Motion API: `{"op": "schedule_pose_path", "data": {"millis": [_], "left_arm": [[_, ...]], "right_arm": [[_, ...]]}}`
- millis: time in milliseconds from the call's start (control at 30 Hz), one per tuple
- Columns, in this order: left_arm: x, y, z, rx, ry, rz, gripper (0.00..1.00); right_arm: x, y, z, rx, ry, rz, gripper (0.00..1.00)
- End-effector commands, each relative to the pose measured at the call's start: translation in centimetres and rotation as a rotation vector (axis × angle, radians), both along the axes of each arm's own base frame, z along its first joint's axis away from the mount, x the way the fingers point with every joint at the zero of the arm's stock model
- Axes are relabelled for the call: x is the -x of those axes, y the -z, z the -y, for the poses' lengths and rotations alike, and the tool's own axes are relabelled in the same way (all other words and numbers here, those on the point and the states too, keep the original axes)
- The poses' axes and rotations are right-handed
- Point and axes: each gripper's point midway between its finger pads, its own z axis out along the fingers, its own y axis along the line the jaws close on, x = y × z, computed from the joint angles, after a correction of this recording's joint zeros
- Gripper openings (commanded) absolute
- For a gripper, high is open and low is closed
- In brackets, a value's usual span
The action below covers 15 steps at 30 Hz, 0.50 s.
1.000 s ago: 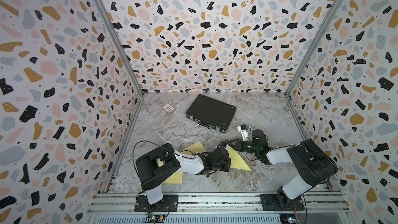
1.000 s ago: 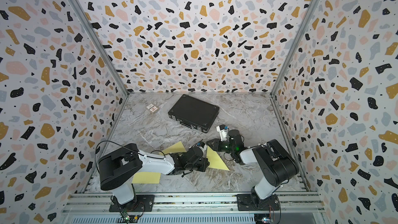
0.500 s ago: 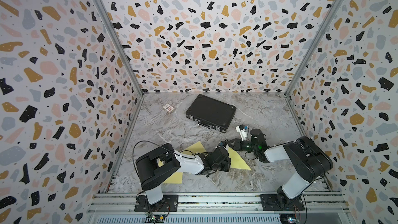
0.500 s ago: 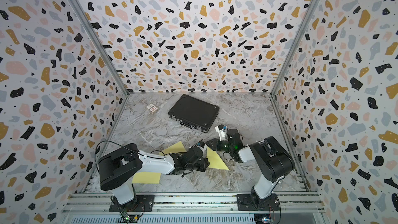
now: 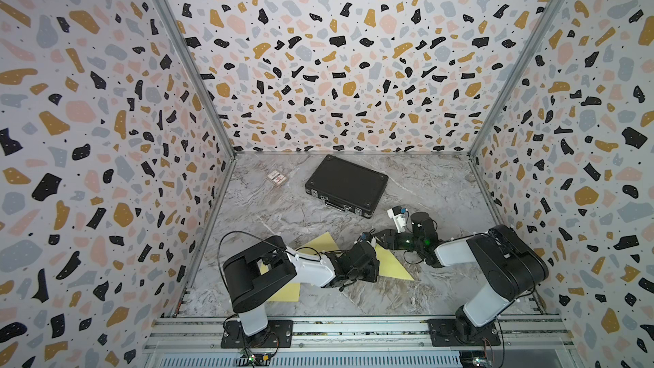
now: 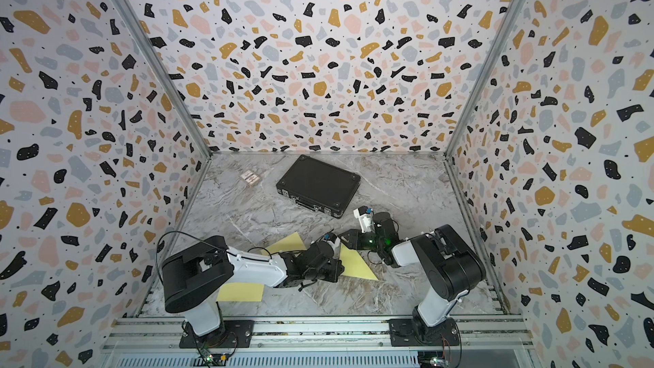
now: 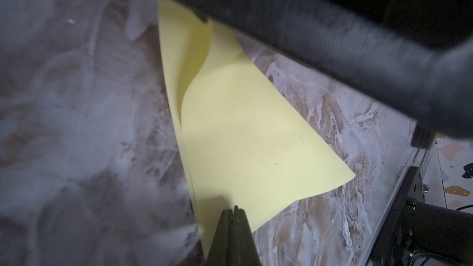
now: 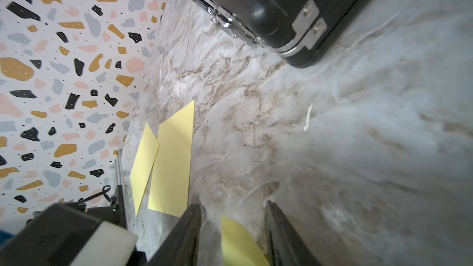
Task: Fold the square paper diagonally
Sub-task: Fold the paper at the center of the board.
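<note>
The yellow square paper lies on the marble floor between my two arms, doubled over into a loose triangle. In the left wrist view its top layer bulges above the lower one. My left gripper is shut, with its tips down on the paper's near edge. My right gripper stands open at the far corner. A yellow corner shows between its fingers without touching them.
Two more yellow sheets lie under and beside my left arm; the right wrist view shows them too. A black case sits close behind my right gripper. A small packet lies near the back left wall.
My right gripper's jaws have spread wider at the paper's corner. The left gripper has stayed shut in place on the paper.
</note>
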Motion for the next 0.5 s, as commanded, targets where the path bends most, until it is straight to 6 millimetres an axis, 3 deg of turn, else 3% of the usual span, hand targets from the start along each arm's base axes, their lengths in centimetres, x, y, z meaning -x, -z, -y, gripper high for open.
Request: {"op": "schedule_pose_path", "data": {"millis": [0,300,467], "left_arm": [[4.9,8.1,-8.6,-0.392,0.018,-0.193,0.0],[4.9,8.1,-8.8,-0.399,0.014,-0.194,0.0],[5.0,8.0,-9.0,-0.398,0.009,-0.194,0.0]], "right_arm": [[0.4,0.5,1.7,0.114,0.031,0.016,0.46],[0.9,-0.3,1.2,0.064,-0.001,0.021,0.5],[0.8,0.7,1.9,0.098,0.001,-0.016,0.53]]}}
